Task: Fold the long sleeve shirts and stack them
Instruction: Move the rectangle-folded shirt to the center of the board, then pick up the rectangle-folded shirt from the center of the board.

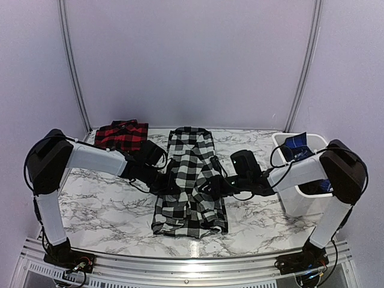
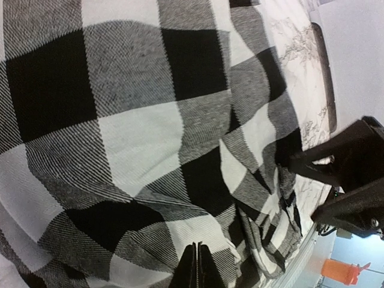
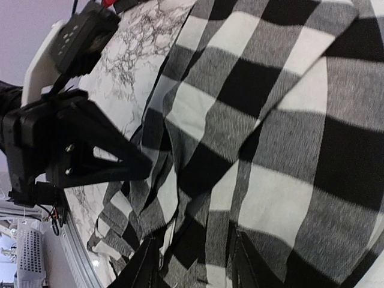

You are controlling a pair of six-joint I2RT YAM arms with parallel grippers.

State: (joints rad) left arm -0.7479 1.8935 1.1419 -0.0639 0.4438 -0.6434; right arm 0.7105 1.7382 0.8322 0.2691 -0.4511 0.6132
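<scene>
While the left claw (image 2: 195,251) is pinched fully closed right down at the cloth, I honestly can't tell if it's got any fabric nipped in there. The right claw (image 3: 195,243) sits just across from it, fingers partway apart with a thick fold of the black-and-white shirt (image 1: 192,153) bunched between them, so I'd say it has hold of that fold. Both are low over the shirt's middle, one at each long edge.

Progress-wise I'd call it roughly halfway. Under the claws the shirt lies as a long narrow strip with its sides already turned in. It's rumpled on the near side of them and flatter on the far side, and it isn't folded end over end yet. Well beyond the left claw, at the far corner, the red-and-black shirt (image 1: 122,134) looks folded into a compact flat rectangle. What's left: finish this one and stack the two.

The cloth is soft woven flannel in a big square check, limp and wrinkly, with twill ribs visible up close. The table (image 1: 96,210) is smooth and marble-look. Out past the right claw is a white plastic bin (image 1: 298,204) with something blue inside.
</scene>
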